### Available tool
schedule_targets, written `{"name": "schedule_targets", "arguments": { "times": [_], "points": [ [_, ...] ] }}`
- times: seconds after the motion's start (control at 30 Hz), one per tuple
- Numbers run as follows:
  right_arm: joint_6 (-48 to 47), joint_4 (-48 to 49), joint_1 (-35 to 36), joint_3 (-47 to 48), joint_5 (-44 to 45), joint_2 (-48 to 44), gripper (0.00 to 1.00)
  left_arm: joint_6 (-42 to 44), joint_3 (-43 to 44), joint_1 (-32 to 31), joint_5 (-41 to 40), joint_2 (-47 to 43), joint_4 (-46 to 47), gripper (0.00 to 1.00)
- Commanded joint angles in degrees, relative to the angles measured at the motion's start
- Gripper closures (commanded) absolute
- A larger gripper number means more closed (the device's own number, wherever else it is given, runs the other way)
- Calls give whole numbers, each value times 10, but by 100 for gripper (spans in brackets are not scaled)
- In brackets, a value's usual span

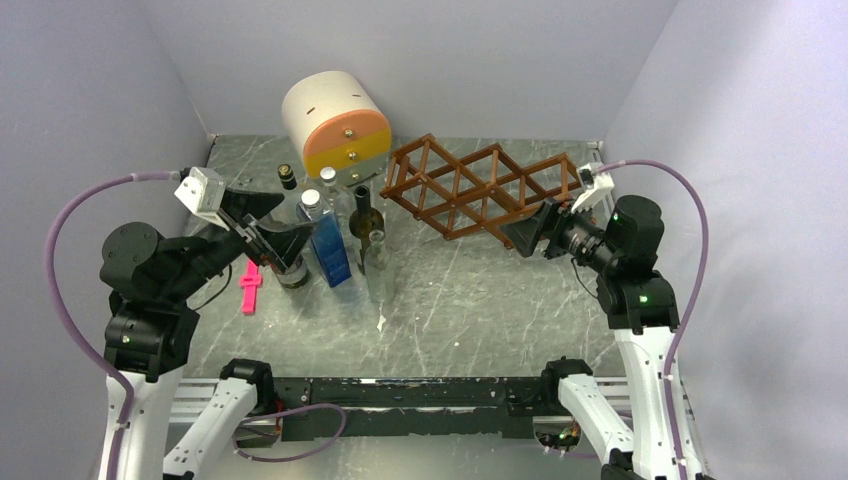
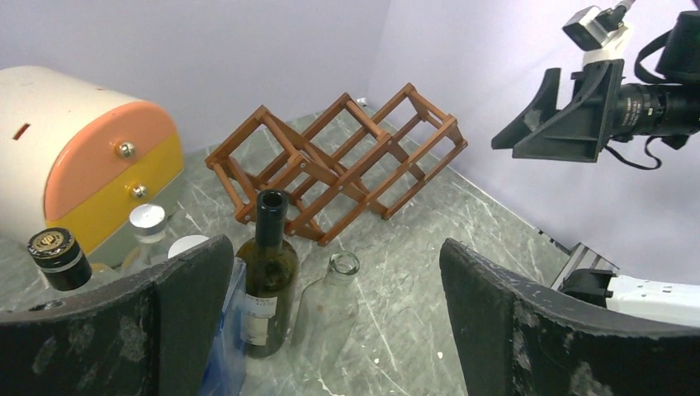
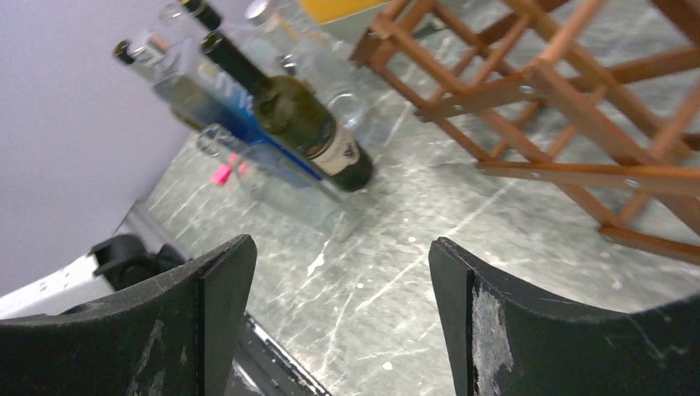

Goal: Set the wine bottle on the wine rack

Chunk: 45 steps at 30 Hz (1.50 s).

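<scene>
Reddish-brown wood makes up the wine rack, a lattice of thin square slats joined into a row of diamond-shaped open cells. It sits at the back of the grey, white-veined marbled table, and none of its cells that we can see holds anything. From the left wrist view the wine rack shows small metal fasteners at its crossings.

We find the dark green glass wine bottle standing upright on the table, just left of the rack and apart from it. It has a cream paper label and an open, uncapped neck. Through the left wrist camera the wine bottle looks glossy, and a clear glass bottle stands just beside it. A blue-tinted rectangular glass bottle stands on its other side. Behind them are a black-capped bottle with a gold emblem and a silver-capped bottle.

Behind the cluster sits a rounded cream drawer unit with an orange and yellow front and small metal knobs. A bright pink plastic piece lies flat on the table near the left arm.

We see the left gripper beside the bottles, its scuffed black fingers spread wide around nothing. Near the rack's right end, the right gripper also has its fingers apart and empty.
</scene>
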Motion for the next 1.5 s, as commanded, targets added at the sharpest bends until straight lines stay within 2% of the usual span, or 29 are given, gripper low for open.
{"name": "schedule_targets", "arguments": {
  "times": [0.0, 0.17, 0.33, 0.4, 0.53, 0.6, 0.77, 0.97, 1.2, 1.27, 1.37, 1.47],
  "points": [
    [3, 105, -5, -32, -156, -7, 19, -25, -23, 9, 21, -9, 75, 1],
    [3, 165, -2, -63, -158, -19, 20, -23, -25, 8, 4, -4, 105, 2],
    [21, 224, 23, -61, -140, 19, 21, -24, -28, 8, -21, 9, 150, 2],
    [14, 238, 72, -54, -96, 44, 21, -27, -31, 9, -25, 16, 173, 3],
    [-56, 222, 271, -11, 99, 118, 21, -26, -35, 9, -32, 32, 204, 4],
    [-91, 212, 348, 14, 160, 174, 21, -22, -38, 8, -43, 38, 214, 4],
    [-153, 196, 459, 59, 251, 262, 22, -7, -42, 9, -78, 40, 214, 4],
    [-166, 211, 489, 76, 310, 311, 22, 3, -41, 8, -95, 41, 198, 4],
    [-169, 232, 506, 93, 291, 368, 23, 6, -39, 9, -112, 37, 186, 5],
    [-173, 240, 510, 92, 280, 378, 28, 10, -38, 9, -113, 35, 181, 5],
    [-171, 256, 512, 86, 279, 384, 41, 19, -38, 8, -113, 31, 175, 4],
    [-171, 273, 512, 78, 281, 382, 49, 36, -45, 8, -69, 29, 181, 4]
  ]
}}
